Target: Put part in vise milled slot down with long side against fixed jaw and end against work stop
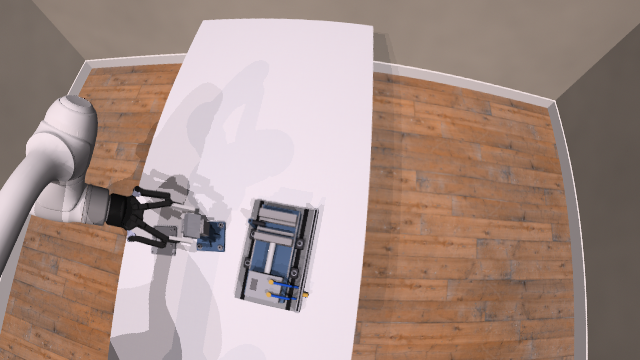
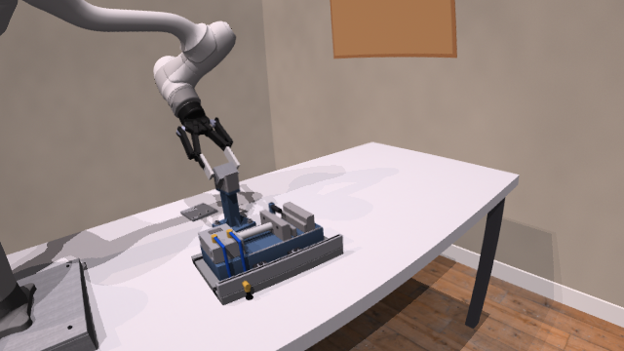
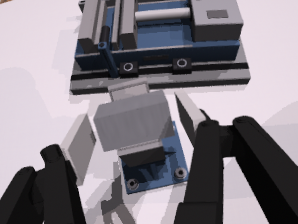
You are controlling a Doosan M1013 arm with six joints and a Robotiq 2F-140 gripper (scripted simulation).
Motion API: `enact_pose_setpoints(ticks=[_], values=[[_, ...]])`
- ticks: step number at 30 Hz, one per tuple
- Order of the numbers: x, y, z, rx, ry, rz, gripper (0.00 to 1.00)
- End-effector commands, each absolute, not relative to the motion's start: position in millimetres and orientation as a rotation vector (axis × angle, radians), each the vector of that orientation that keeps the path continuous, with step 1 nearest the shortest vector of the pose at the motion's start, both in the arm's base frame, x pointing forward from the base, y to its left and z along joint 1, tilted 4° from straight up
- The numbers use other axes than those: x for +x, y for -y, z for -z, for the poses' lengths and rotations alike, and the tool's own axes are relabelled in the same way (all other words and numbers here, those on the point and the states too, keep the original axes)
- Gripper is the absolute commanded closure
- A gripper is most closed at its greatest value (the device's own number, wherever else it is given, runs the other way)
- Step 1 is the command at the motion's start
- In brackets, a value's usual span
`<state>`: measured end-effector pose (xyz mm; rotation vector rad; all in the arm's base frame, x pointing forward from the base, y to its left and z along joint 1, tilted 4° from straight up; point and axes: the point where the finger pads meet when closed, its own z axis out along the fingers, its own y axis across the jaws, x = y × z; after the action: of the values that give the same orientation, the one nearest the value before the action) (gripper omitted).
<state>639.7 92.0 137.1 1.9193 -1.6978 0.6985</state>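
The part, a grey block, lies tilted on top of the blue V-block, which stands beside the vise. In the wrist view the part sits between my two finger pads with a gap on each side. My gripper is half open around the part and does not clamp it. From above, the gripper reaches in from the left toward the part. The vise is open, with nothing between its jaws. The infeed plate is bare.
The air cylinder with blue hoses is at the vise's near end. A grey base block stands at the table's near left corner. The table edge runs close behind the gripper in the overhead view.
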Motion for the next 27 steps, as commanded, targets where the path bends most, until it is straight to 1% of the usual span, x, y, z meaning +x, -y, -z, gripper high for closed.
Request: enact_pose_setpoints(ticks=[1, 27], values=[[639.7, -92.0, -137.2, 1.919, 1.698, -0.699, 0.49], [639.7, -91.9, -133.4, 1.929, 1.707, -0.685, 0.49]])
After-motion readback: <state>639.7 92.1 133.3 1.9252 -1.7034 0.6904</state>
